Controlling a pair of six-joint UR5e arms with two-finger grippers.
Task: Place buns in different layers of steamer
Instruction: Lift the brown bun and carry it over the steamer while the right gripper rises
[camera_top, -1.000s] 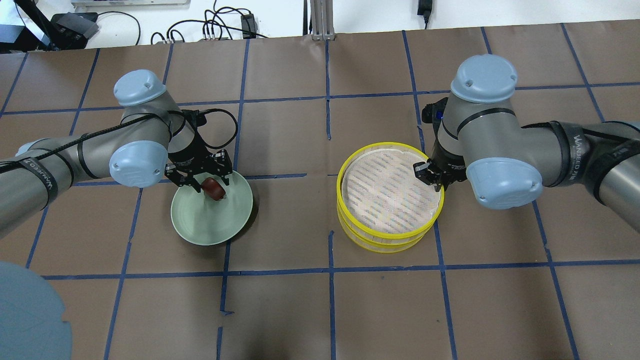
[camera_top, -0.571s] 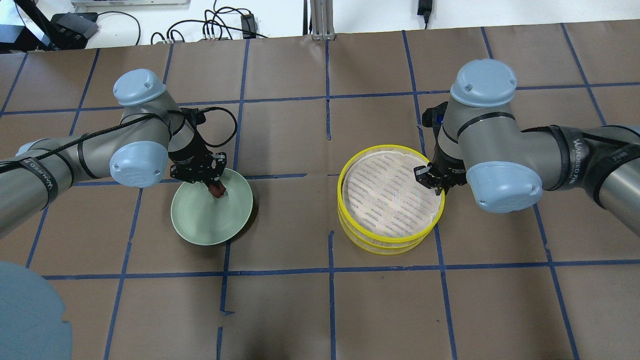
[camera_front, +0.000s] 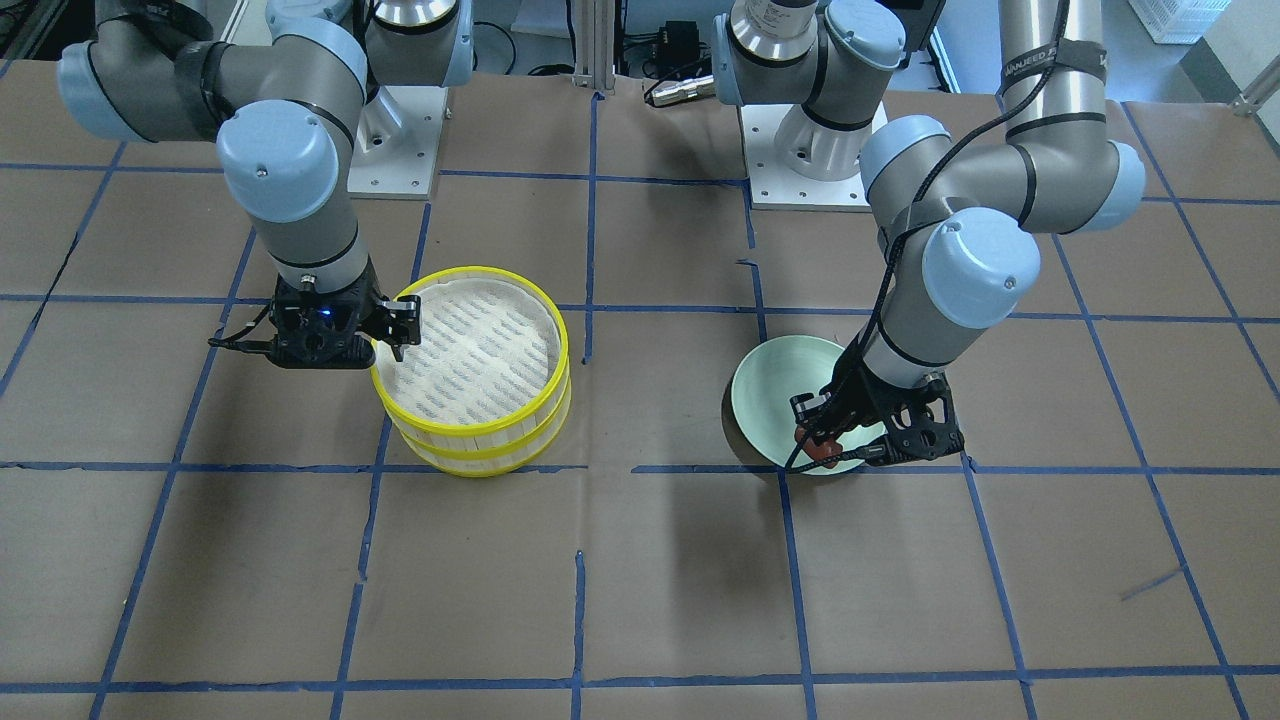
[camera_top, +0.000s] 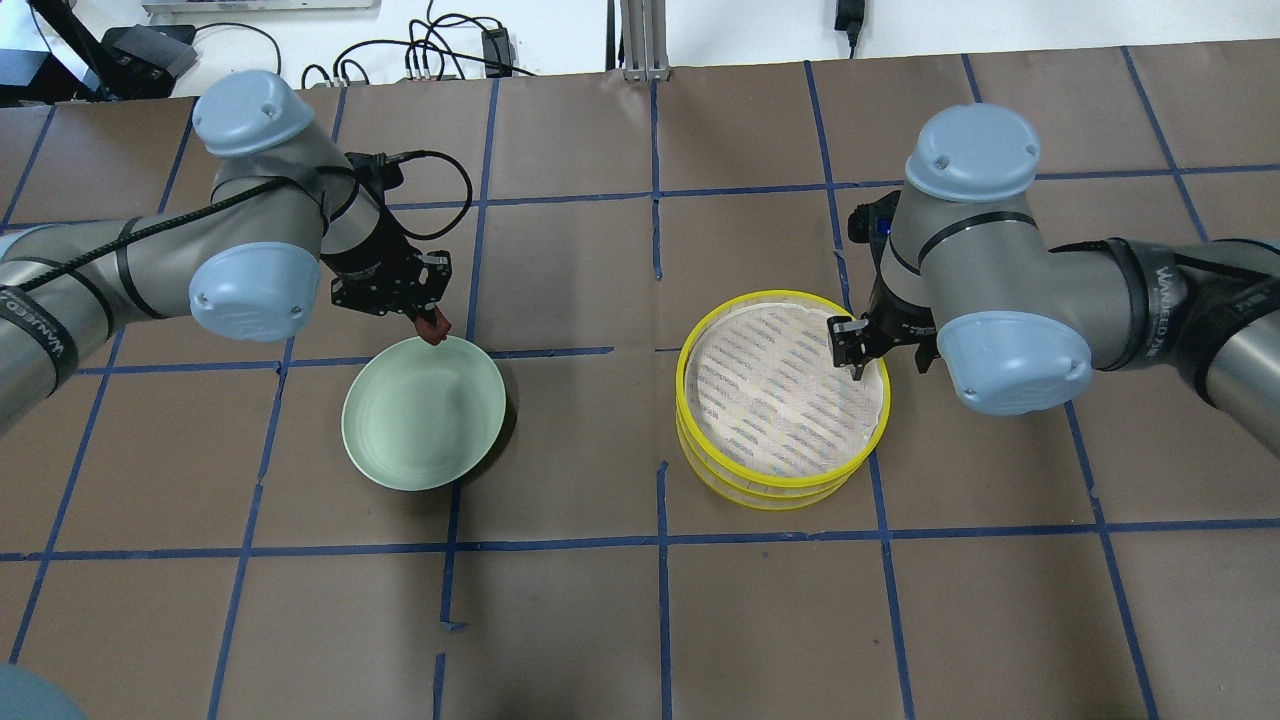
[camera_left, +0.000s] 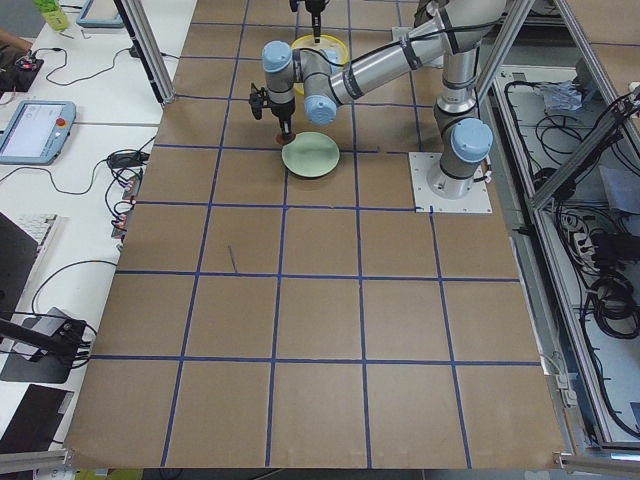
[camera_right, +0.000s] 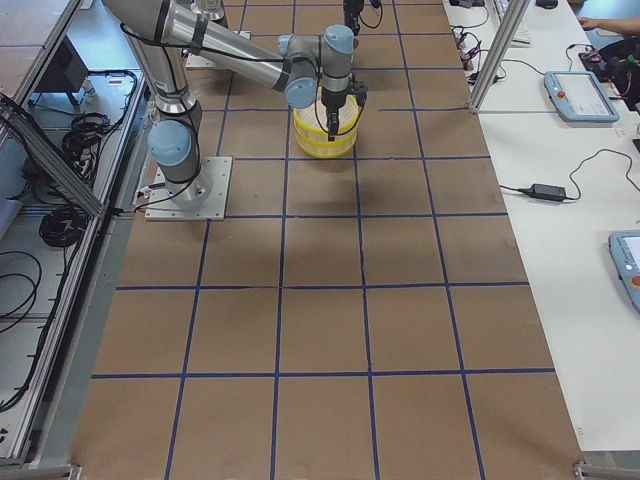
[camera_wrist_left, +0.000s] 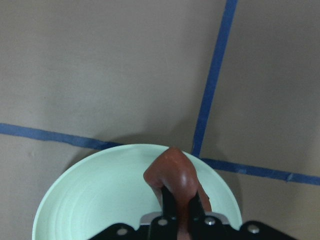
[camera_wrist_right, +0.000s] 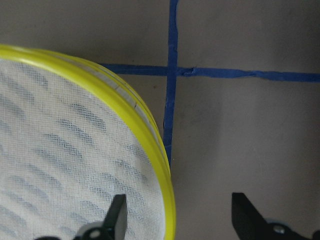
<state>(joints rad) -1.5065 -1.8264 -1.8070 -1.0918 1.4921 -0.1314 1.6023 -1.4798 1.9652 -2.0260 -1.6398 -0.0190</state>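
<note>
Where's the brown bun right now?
Overhead view, left side: the brown bun is pinched in the left gripper, above the far rim of the green plate.

You are working in a robotics lab: the table is papered brown and marked off with a blue tape grid, with a white bolted base plate set on it. Beside you on the side benches lie teach pendants, with loose cables and aluminium frame posts around the cell.

Reddish-brown bun hangs pinched between fingers; 2-tier yellow-rimmed steamer stands upright.
</note>
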